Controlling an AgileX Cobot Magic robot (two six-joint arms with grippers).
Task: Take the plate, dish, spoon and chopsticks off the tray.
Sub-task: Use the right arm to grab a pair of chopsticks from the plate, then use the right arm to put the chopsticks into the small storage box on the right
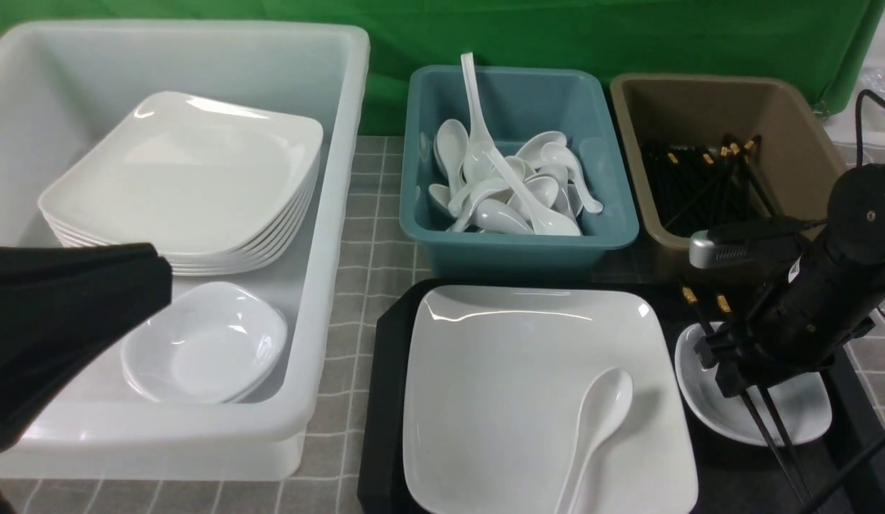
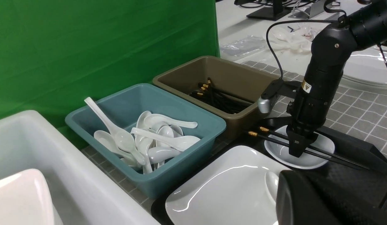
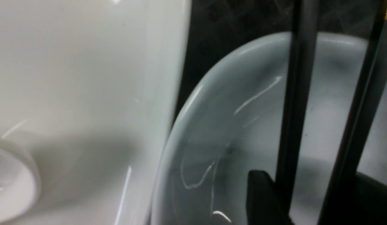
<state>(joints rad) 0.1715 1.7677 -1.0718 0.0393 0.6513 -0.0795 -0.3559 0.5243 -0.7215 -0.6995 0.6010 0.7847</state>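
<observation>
The black tray (image 1: pixel 385 400) holds the large white plate (image 1: pixel 513 385), with the white spoon (image 1: pixel 599 421) lying in its near right corner. The small white dish (image 1: pixel 799 414) sits on the tray right of the plate. The black chopsticks (image 1: pixel 778 450) lie across the dish, gold ends pointing away from me. My right gripper (image 1: pixel 728 371) is low over the dish, one finger outside each stick; the sticks are still apart (image 3: pixel 298 93). My left gripper (image 2: pixel 305 200) is a black mass raised at the left, jaws not visible.
A big white tub (image 1: pixel 328 214) at the left holds a stack of plates and small dishes. A teal tub (image 1: pixel 521 246) behind the tray holds several spoons. A brown tub (image 1: pixel 792 128) at the back right holds black chopsticks.
</observation>
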